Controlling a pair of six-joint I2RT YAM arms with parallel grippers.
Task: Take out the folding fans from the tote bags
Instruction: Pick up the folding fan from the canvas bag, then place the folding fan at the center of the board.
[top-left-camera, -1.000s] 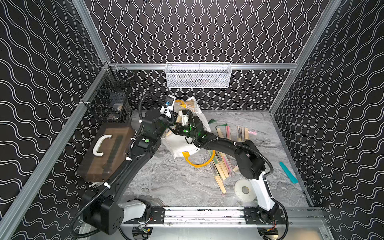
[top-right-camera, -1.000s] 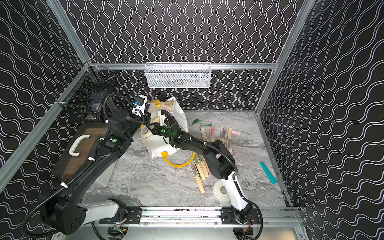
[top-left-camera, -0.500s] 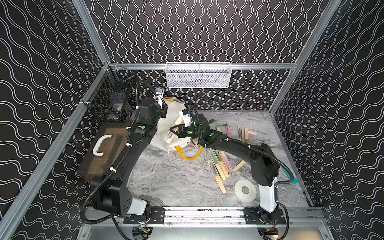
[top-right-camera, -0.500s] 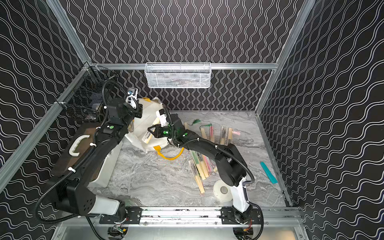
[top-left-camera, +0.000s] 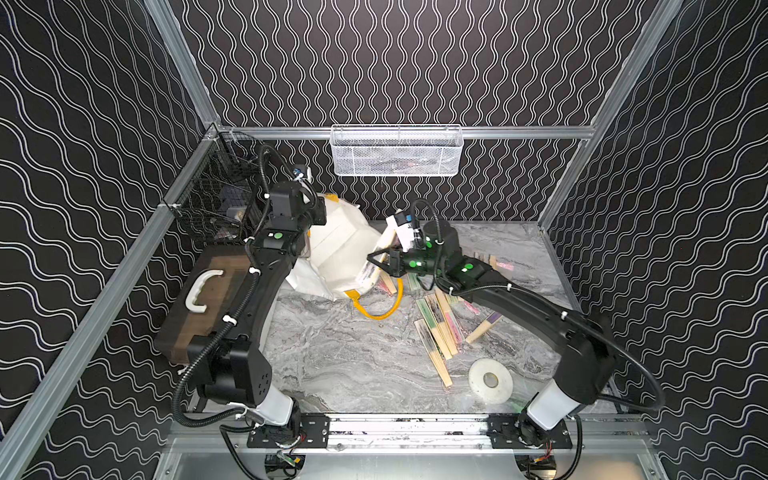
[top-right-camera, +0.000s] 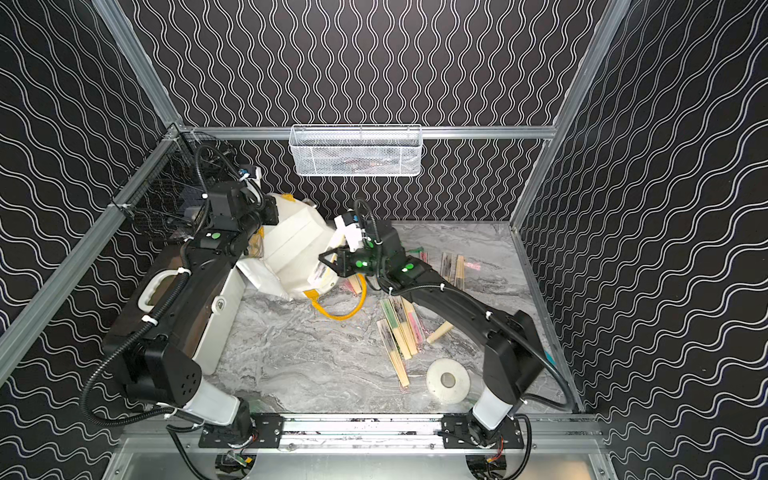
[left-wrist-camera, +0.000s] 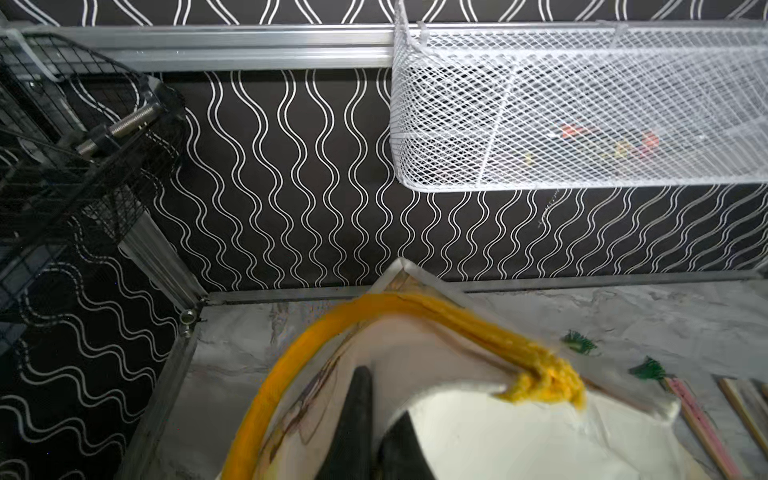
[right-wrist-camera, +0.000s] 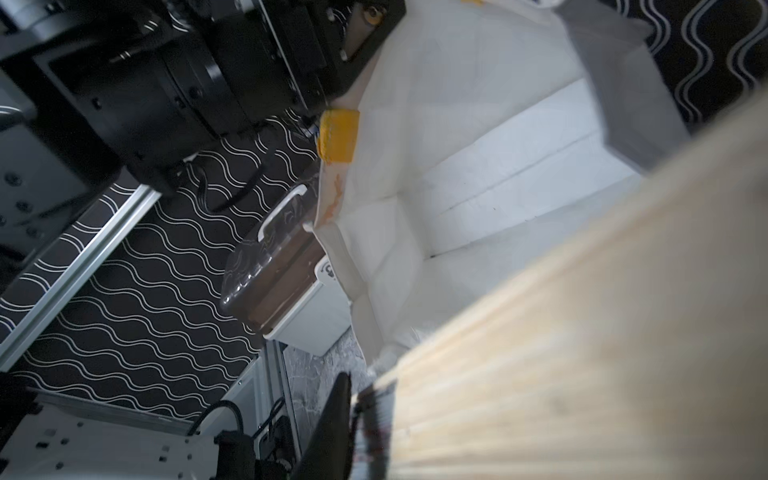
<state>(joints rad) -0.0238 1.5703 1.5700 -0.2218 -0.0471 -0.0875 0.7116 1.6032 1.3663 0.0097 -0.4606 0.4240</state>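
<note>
Two black arms reach in from the rail along the lower edge of both top views, over a grey marbled desk (top-left-camera: 353, 365). Black walls with white wavy lines and bare aluminium posts box it in. A white mesh basket (top-left-camera: 395, 153) hangs on the back rail, upper middle of the frame. A black wire basket (top-left-camera: 216, 203) hangs off the side rail at the upper left. Below that, at the left edge of the desk, sits a box (top-left-camera: 208, 299) with a brown lid and a white handle.

The left gripper (left-wrist-camera: 376, 424) has its jaws nearly closed on the upper edge of a white tote bag (top-left-camera: 340, 249), holding it up off the desk just left of centre. The bag's yellow handle (top-left-camera: 382, 309) lies in a loop on the marble beneath. The right gripper (top-left-camera: 376, 262) is at the bag's lower end, jaws closed nearly all the way on a folding fan (right-wrist-camera: 582, 332). Its tan bamboo fills the lower right of the right wrist view. I cannot tell whether its far end is inside the bag.

Several more fans (top-left-camera: 436, 324) lie loose on the desk right of centre, side by side and overlapping, with a few nearer the back wall. A white roll of tape (top-left-camera: 490, 380) lies flat at the lower right, apart from them.
</note>
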